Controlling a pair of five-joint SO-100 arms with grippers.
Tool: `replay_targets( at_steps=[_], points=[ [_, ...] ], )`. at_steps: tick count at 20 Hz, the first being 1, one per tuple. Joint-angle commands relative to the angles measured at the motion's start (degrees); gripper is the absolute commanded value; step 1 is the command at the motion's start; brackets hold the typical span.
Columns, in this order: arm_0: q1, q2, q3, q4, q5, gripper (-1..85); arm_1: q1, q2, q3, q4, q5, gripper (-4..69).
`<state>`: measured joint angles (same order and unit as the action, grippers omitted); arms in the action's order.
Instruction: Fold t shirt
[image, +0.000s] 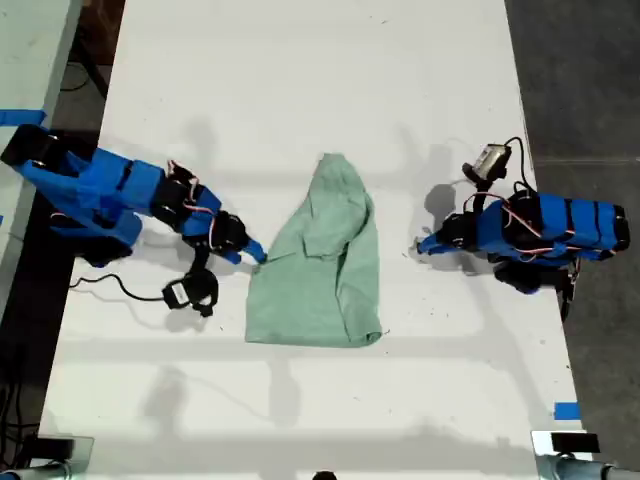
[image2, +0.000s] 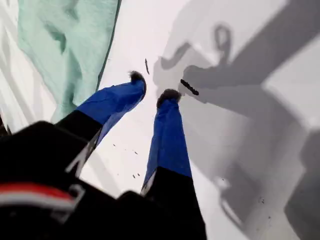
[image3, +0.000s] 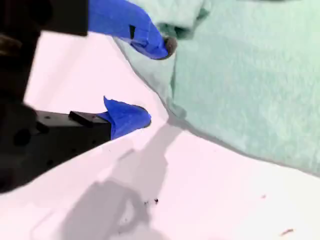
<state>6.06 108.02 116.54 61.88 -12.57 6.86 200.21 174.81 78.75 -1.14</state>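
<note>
The pale mint-green t shirt (image: 320, 260) lies wrinkled and partly folded in the middle of the white table (image: 300, 80). My second gripper (image: 255, 256) is at the shirt's edge on the exterior view's left. In the second wrist view that gripper (image3: 155, 82) is open, one blue fingertip (image3: 165, 47) over the t shirt (image3: 250, 85), the other on bare table. My first gripper (image: 424, 243) stands apart from the shirt on the exterior view's right. It (image2: 152, 86) is open over bare table with nothing between its fingers, the t shirt (image2: 70, 45) off to one side.
A black cable (image: 110, 284) trails beside the second arm's base. Blue tape (image: 566, 411) marks the table near the exterior view's lower right. Dark floor (image: 590, 80) runs past the table edge on that view's right. Another surface with blue tape (image: 20, 117) adjoins on its left.
</note>
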Motion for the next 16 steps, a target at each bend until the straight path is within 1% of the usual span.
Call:
replay_targets(
  at_steps=[1,3,6,7,8,9,12,14,16],
  points=[
    [2.9,-11.9,-7.7,-5.4,-3.6,18.7,0.2,0.6,1.9,0.3,-1.4,7.6],
    [2.8,-16.2,-10.6,-6.3,-4.6,18.1,0.1,0.6,1.9,0.3,-1.4,7.6],
    [1.7,-17.3,-9.4,-6.9,-8.6,15.9,0.2,0.6,1.9,0.3,-1.4,7.5],
    [1.5,-17.9,-9.2,-7.6,-8.8,15.9,0.2,0.6,1.9,0.3,-1.4,7.5],
    [1.3,-18.9,-9.4,-8.7,-8.5,13.0,0.2,0.6,1.9,0.3,-1.4,7.4],
    [1.1,-19.9,-9.6,-9.1,-9.1,0.0,0.1,0.6,1.9,0.3,-1.3,7.4],
    [0.9,-18.8,-10.3,-9.6,-10.4,-0.1,0.1,0.6,1.9,0.3,-1.3,7.3],
    [1.0,-16.7,-13.1,-7.1,-9.4,-0.1,0.1,0.6,1.9,0.3,-1.3,7.3],
    [1.6,-16.1,-19.6,-1.5,-8.7,-0.1,0.1,0.6,1.9,0.3,-1.3,7.2]
  ],
)
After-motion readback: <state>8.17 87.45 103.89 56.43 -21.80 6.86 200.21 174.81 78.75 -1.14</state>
